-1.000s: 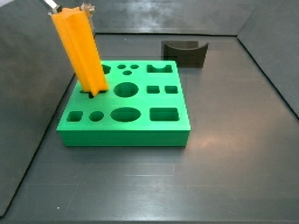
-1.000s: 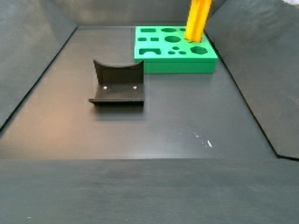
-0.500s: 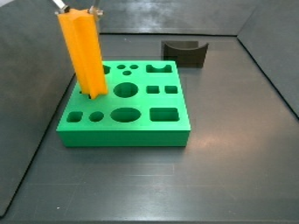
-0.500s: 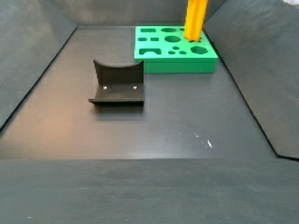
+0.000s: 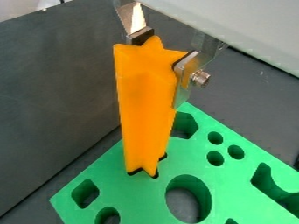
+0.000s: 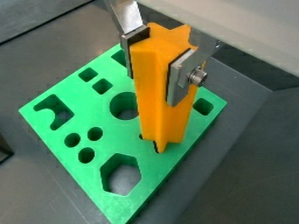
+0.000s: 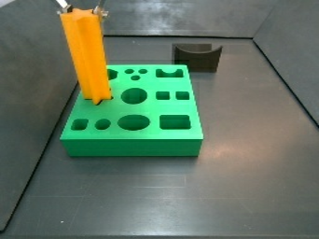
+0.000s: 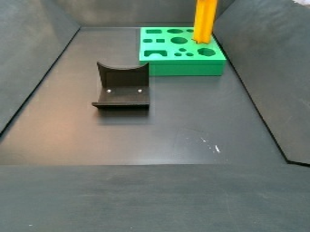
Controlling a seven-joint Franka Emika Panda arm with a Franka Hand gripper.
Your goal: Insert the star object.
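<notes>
The star object (image 7: pixel 88 56) is a tall orange ridged prism. It stands nearly upright with its lower end at the mouth of a star-shaped hole of the green block (image 7: pixel 147 131). It also shows in a side view (image 8: pixel 205 20) and in both wrist views (image 5: pixel 146 109) (image 6: pixel 162 87). My gripper (image 6: pixel 160 54) is shut on the star object's top, one finger (image 6: pixel 184 73) on each side. In a side view only the fingertips of the gripper (image 7: pixel 81 9) show at the prism's top. The green block (image 8: pixel 182 54) has several cut-out holes of differing shapes.
A dark grey block with a curved notch (image 7: pixel 197 56) stands on the floor behind the green block; it also shows in a side view (image 8: pixel 121 86). Dark walls enclose the floor (image 7: pixel 237 168) on all sides.
The star object has straightened from a slight lean to nearly upright and has shifted over the hole. The gripper stays shut on it.
</notes>
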